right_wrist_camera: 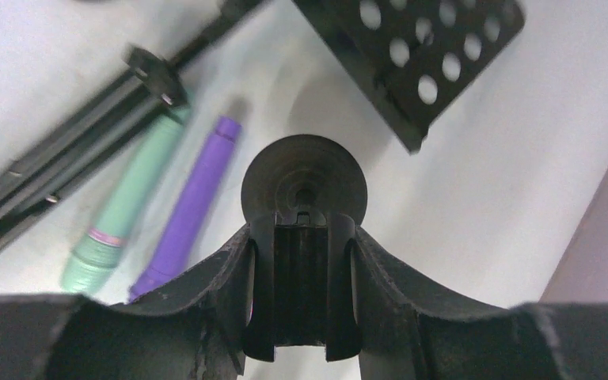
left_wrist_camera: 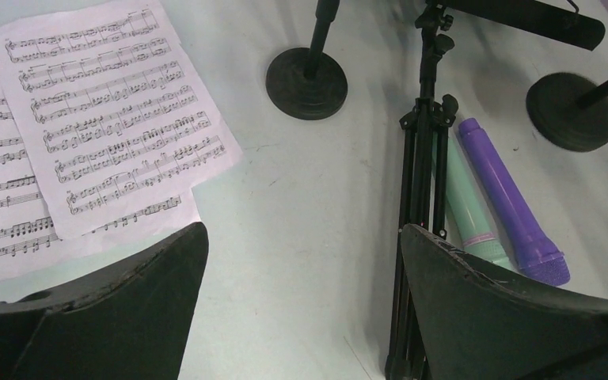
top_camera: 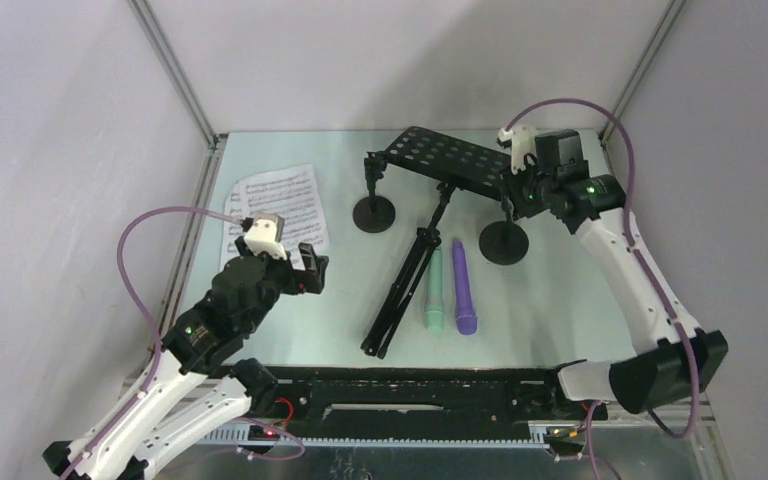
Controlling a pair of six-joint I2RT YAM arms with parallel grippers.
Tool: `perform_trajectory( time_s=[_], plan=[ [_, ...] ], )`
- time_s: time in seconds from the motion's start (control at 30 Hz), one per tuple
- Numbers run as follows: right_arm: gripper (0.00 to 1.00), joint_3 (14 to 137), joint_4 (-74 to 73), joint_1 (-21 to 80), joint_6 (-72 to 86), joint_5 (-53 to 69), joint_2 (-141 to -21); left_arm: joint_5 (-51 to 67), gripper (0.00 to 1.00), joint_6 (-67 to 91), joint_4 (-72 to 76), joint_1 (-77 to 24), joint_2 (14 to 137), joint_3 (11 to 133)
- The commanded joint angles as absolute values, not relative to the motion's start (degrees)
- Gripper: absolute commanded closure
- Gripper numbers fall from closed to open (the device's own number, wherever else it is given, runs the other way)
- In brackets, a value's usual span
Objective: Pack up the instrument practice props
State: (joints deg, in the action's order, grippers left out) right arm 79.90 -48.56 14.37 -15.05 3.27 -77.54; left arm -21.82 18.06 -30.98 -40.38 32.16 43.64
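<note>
The top external camera is fixed high above and behind the arm bases, facing forward and down from far enough to take in the whole table (top_camera: pixel 560 300). The left wrist camera sits low over the table's left half, angled forward and down across the sheet-music pages (left_wrist_camera: pixel 103 119), while the right wrist camera looks steeply down at very close range along the right mic holder (right_wrist_camera: pixel 304 237). All three views share the purple microphone (left_wrist_camera: pixel 507 206), the mint-green microphone (left_wrist_camera: pixel 467 206) and the tripod music rack (left_wrist_camera: pixel 419 198).
</note>
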Motion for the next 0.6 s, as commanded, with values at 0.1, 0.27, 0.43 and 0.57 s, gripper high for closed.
perform_trajectory(
  time_s=[0.1, 0.27, 0.43, 0.57],
  plan=[
    [0.7, 92.33, -44.86, 24.51, -12.19, 4.13, -71.4, -22.97, 0.0, 19.71, -29.31, -38.49, 29.91, 42.5],
    [0.71, 96.74, -43.73, 33.71, -11.14, 3.99, -75.5, -26.1, 0.0, 20.5, -29.86, -37.97, 28.09, 42.04],
    [0.72, 101.19, -41.16, 41.25, -9.4, 4.31, -82.37, -28.35, 0.0, 20.93, -30.19, -37.59, 26.69, 41.83],
    [0.73, 104.63, -38.46, 45.86, -8.61, 4.9, -88.38, -30.26, 0.0, 21.41, -30.94, -37.32, 25.7, 41.86]
  ],
)
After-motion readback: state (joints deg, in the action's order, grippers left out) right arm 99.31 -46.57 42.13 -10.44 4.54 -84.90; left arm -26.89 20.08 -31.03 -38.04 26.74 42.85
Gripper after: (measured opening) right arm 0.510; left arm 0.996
